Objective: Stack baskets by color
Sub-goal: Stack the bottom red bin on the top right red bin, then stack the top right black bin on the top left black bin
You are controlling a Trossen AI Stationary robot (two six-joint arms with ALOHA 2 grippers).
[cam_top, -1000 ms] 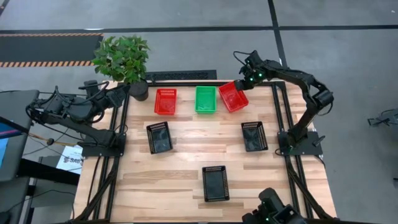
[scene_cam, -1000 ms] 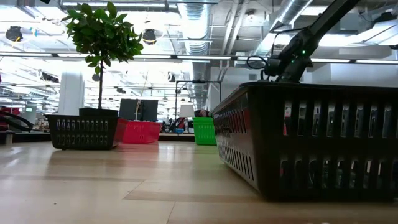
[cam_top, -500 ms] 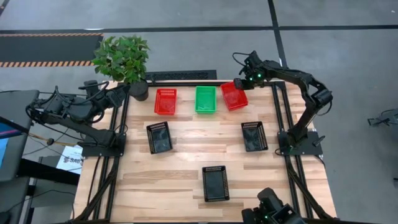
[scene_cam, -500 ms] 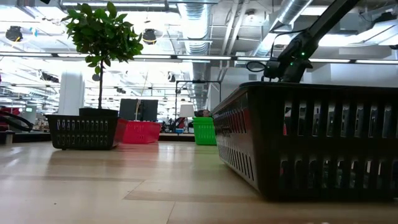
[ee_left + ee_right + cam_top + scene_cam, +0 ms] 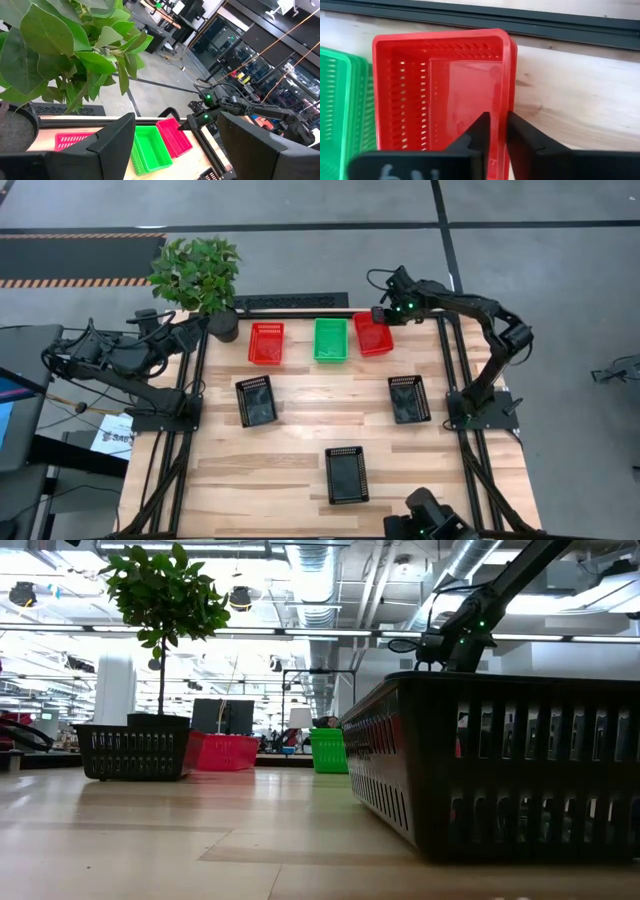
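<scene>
Right wrist view: red basket [image 5: 435, 95] rim between right hand [image 5: 496, 131] fingers.

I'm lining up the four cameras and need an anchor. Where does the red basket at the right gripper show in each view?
High: red basket on the table's far edge, right of the green basket, at the right gripper.
Low: not discernible; a black basket blocks that side.
Left wrist: far off, beside the green basket, at.
Right wrist: fills the middle, its wall between the fingers.
Shared landmark: the green basket.
</scene>
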